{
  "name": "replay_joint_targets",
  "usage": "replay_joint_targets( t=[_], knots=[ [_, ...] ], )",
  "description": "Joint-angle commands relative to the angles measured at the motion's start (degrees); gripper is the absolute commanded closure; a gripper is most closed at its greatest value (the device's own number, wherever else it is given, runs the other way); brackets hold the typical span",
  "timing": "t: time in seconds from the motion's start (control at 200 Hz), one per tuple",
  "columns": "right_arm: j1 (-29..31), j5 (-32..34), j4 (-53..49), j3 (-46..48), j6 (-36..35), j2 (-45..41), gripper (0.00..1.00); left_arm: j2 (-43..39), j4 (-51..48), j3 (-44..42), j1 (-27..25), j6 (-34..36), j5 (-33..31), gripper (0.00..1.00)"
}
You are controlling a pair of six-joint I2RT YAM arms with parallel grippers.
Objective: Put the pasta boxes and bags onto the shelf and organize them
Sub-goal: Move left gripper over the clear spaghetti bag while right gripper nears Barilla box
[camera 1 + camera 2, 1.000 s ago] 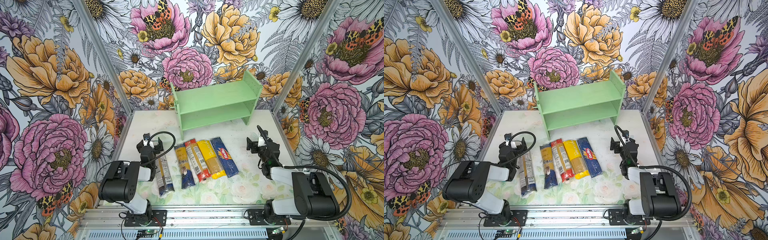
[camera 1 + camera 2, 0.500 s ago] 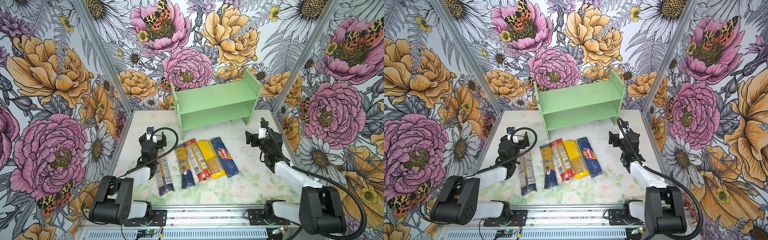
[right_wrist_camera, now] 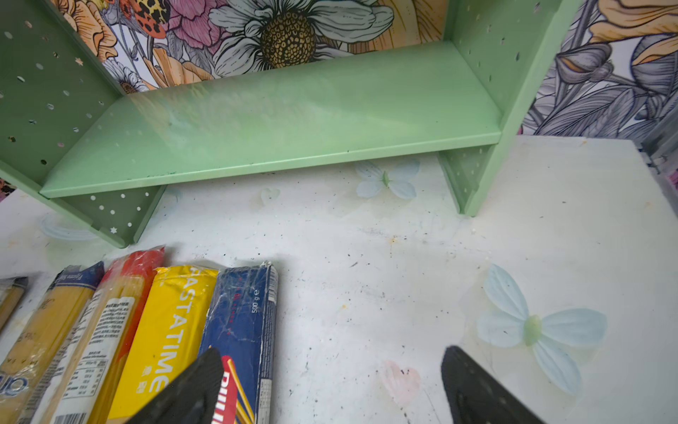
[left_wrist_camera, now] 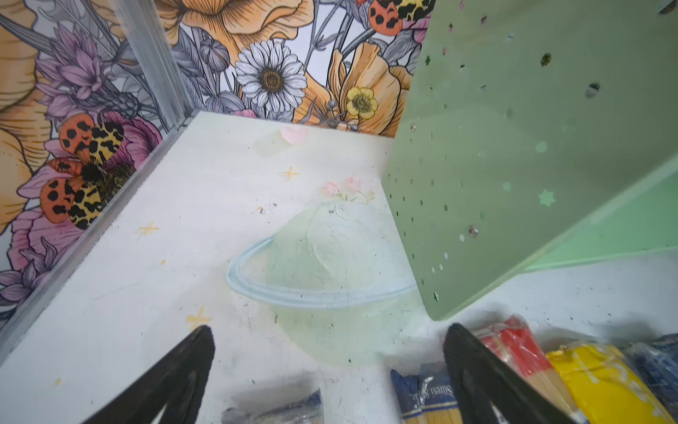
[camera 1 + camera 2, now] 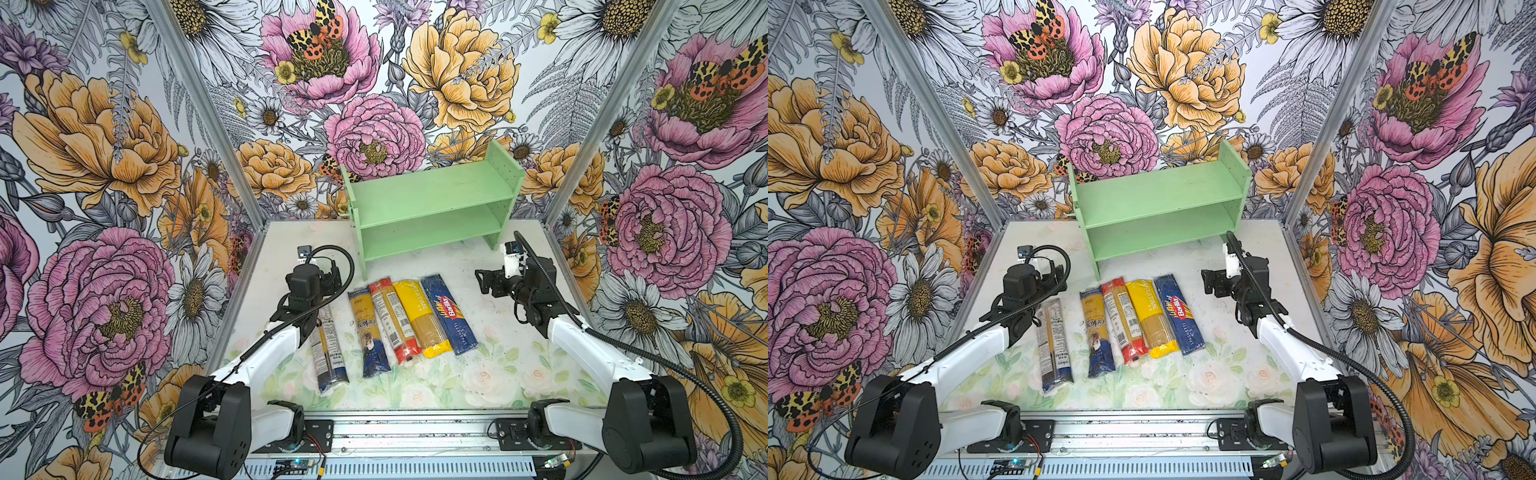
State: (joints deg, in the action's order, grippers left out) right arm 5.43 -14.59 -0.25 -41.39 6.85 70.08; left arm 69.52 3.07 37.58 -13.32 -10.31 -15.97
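Five spaghetti packs are lying side by side on the desk, just in front of the mint-green shelf. The dark blue Barilla box is sitting rightmost, then the yellow bag, the red-ended bag and a clear bag with dark-blue ends; a second clear bag is lying slightly apart on the left. Both top views are showing the whole row; only my right wrist view is showing the box's wrinkled end and its "500 g" print. I am holding my left end effector and right end effector spread wide, gripping nothing. Both arms are reaching farther toward the shelf than a second ago, and the packs are lying unmoved.
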Motion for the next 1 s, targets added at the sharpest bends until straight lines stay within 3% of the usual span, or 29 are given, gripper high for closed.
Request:
replay_joint_targets(
  t=[0.0, 0.52, 0.991],
  knots=[
    [1.19, -3.56, -1.86, -2.29, 2.43, 0.63, 0.05, -2.1, -9.78, 1.52, -1.32, -6.02, 0.13, 0.01],
    [8.83, -2.46, -2.71, -3.85, 4.74, 3.68, 0.06, -7.18, -25.22, -0.13, -5.34, -22.84, 1.67, 0.01],
    [12.24, -3.07, -4.39, -5.72, 5.27, 5.48, 0.05, -2.45, -31.94, 0.64, -11.19, -32.37, 3.2, 0.01]
  ],
)
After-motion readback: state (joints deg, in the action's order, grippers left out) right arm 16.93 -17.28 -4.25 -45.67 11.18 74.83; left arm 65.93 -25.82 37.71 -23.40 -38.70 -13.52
